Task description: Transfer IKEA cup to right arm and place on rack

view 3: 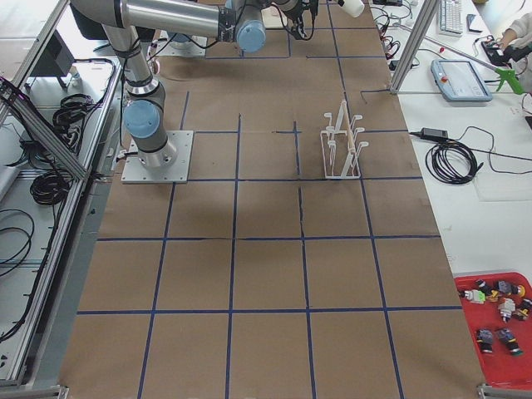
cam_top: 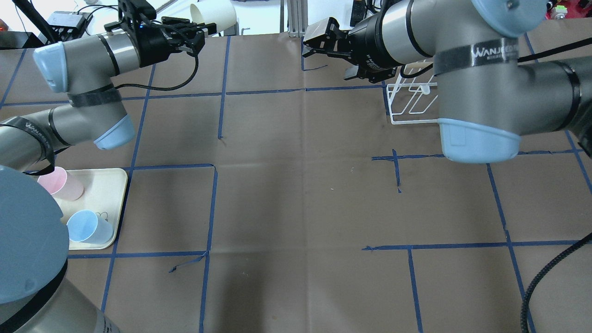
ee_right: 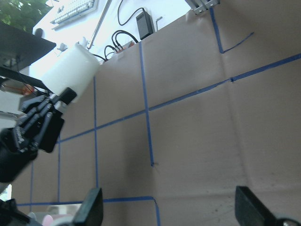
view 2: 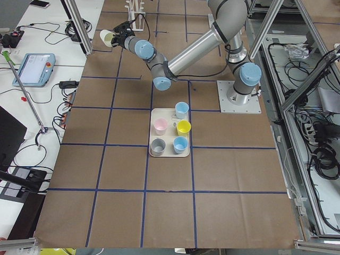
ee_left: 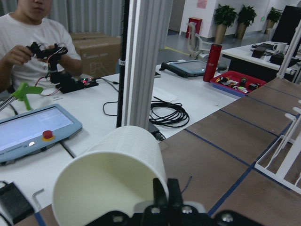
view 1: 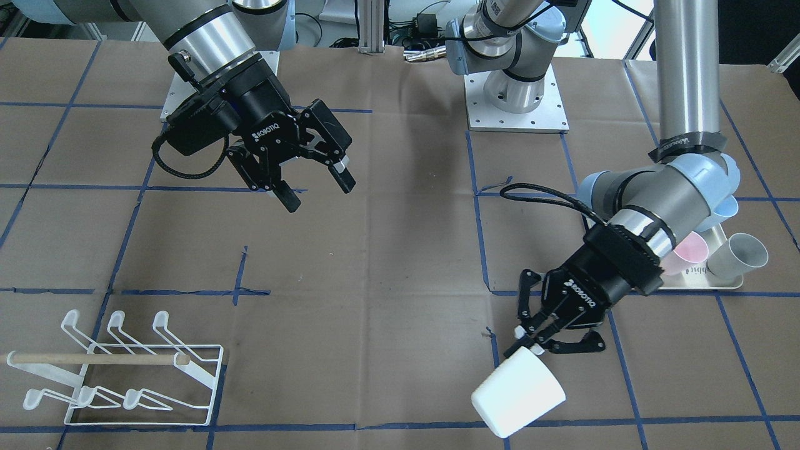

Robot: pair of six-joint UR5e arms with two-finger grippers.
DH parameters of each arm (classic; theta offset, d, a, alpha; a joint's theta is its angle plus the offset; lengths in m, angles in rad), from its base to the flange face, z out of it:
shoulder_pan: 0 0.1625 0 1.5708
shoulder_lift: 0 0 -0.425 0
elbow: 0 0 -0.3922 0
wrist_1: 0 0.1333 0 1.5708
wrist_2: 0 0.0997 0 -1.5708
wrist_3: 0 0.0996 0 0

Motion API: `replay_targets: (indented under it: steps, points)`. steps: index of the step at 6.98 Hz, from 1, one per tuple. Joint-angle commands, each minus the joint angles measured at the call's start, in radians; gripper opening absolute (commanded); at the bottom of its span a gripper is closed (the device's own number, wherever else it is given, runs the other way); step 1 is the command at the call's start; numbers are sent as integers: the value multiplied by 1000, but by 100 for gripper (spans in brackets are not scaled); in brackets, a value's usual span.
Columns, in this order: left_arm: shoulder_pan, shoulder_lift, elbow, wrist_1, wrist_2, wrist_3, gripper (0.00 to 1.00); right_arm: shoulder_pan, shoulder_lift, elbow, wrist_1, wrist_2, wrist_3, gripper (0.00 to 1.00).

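The IKEA cup [view 1: 519,390] is white and lies tilted on its side in the air, over the table near its far edge. My left gripper [view 1: 528,342] is shut on its rim, one finger inside and one outside, as the left wrist view shows on the cup [ee_left: 113,174]. My right arm's gripper [view 1: 319,192] hangs open and empty above the table, well apart from the cup. In the right wrist view the cup [ee_right: 73,70] and the left gripper [ee_right: 37,122] show at upper left. The white wire rack [view 1: 125,369] with its wooden dowel stands near the right arm's far corner.
A cream tray [cam_top: 108,185] beside the left arm's base holds pink [cam_top: 60,184], blue [cam_top: 88,226], grey [view 2: 158,145] and yellow [view 2: 183,127] cups. Beyond the table's far edge stand an aluminium post [ee_left: 141,61], a desk with cables and a teach pendant, and a seated person [ee_left: 33,42].
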Motion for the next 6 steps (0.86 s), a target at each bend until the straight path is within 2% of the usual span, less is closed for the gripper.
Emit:
replay_targets:
  steps: [1, 2, 3, 4, 6]
  points:
    - [-86, 12, -27, 102, -18, -60, 0, 31, 8, 102, -299, 42, 330, 100]
    - [-95, 11, -70, 238, -6, -194, 0, 53, 37, 137, -448, 42, 474, 100]
    - [-94, 12, -117, 429, -5, -387, 0, 65, 69, 168, -581, 41, 593, 100]
    - [-95, 16, -163, 537, -4, -483, 0, 65, 100, 187, -686, 41, 723, 100]
    - [-94, 19, -304, 735, 1, -592, 0, 65, 163, 190, -815, 21, 845, 99]
